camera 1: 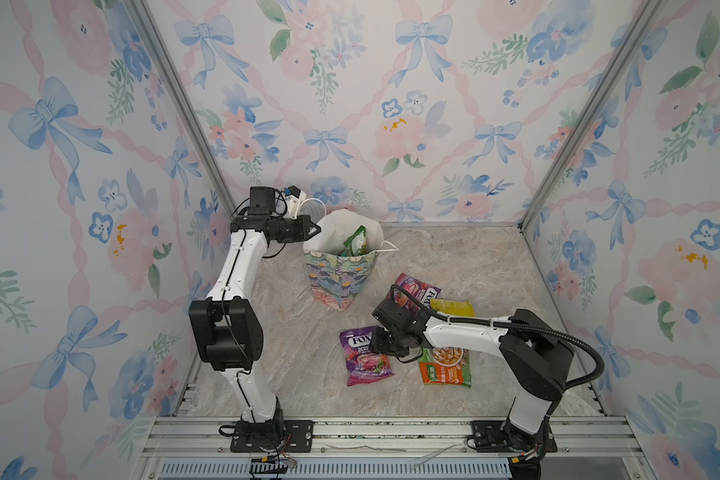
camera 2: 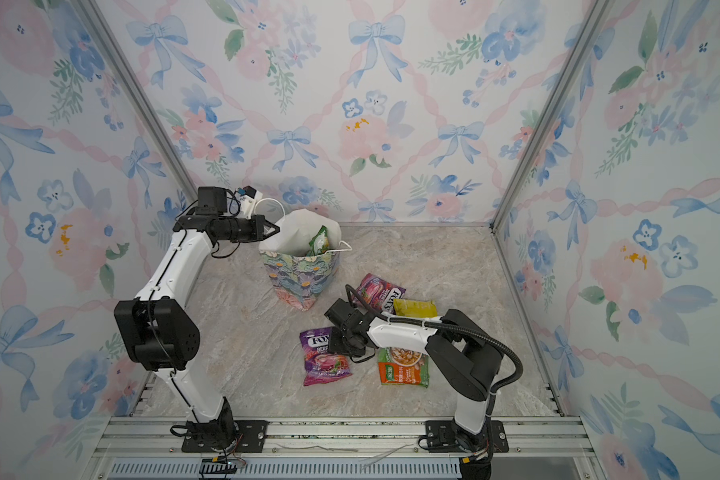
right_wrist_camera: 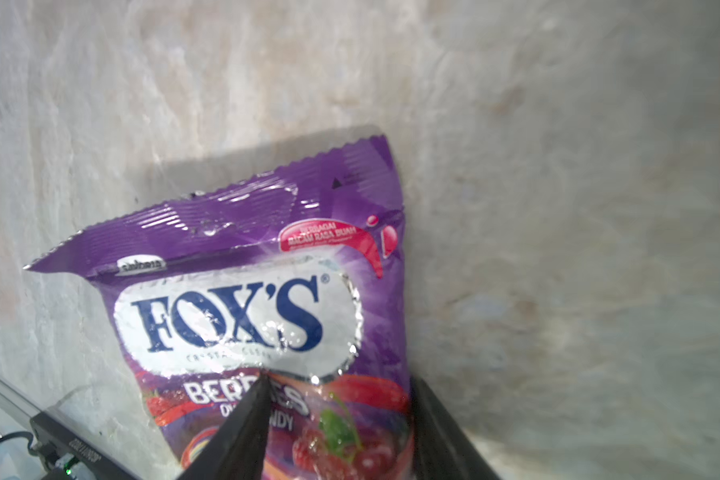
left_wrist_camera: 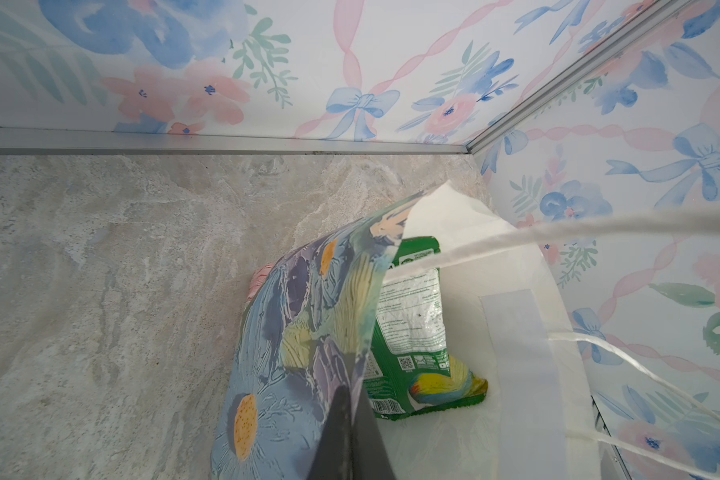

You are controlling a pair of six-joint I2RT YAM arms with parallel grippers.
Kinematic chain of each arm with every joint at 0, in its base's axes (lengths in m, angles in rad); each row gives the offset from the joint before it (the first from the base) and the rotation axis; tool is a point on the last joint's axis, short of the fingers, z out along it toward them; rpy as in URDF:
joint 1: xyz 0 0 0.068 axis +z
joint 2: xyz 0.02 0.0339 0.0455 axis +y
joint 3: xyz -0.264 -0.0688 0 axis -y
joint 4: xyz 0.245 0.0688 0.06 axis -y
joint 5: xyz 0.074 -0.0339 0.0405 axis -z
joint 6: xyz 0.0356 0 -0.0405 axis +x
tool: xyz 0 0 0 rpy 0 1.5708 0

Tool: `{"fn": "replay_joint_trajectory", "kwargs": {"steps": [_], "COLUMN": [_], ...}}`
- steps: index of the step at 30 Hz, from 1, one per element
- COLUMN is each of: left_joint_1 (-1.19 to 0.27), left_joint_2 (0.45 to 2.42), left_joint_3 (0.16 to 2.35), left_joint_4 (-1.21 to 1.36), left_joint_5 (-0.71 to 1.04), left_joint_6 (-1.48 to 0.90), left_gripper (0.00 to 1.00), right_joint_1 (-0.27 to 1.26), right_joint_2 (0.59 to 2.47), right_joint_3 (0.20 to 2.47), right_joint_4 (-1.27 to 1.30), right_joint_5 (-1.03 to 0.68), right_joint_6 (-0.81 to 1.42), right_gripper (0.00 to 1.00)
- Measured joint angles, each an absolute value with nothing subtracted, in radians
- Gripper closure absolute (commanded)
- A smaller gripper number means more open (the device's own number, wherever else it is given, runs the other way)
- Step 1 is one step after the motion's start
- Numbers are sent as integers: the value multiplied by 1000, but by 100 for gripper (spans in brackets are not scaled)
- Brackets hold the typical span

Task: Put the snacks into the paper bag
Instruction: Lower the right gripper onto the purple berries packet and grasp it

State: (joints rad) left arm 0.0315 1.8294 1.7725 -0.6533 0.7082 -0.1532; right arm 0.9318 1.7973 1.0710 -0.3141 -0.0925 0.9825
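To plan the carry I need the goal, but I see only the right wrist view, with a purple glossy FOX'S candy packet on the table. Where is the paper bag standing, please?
Observer: The floral paper gift bag stands upright behind the purple FOX'S packet, nearer the back wall.
Operator: Is something holding its mouth open?
Observer: Yes, the left arm's fingers pinch its rim.
Operator: Is any snack inside already?
Observer: A green glossy pouch leans inside it.
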Motion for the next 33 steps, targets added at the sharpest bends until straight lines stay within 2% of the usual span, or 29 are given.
{"fn": "replay_joint_trajectory", "kwargs": {"steps": [7, 16, 33], "left_joint_1": [33, 33, 33], "left_joint_2": [1829, 1829, 1829], "left_joint_3": [1772, 1772, 1772], "left_joint_4": [-654, -654, -654], "left_joint_5": [715, 716, 720], "left_joint_6": [-153, -153, -154], "left_gripper": [100, 100, 100], "right_joint_1": [884, 842, 860], "right_joint_2": [1713, 1550, 1668], "right_joint_3": [994, 881, 821], "right_joint_4": [-250, -172, -15], "right_joint_5": [-67, -88, -221], "right_joint_6": [1004, 1006, 1074], "right_gripper": [32, 38, 39]}}
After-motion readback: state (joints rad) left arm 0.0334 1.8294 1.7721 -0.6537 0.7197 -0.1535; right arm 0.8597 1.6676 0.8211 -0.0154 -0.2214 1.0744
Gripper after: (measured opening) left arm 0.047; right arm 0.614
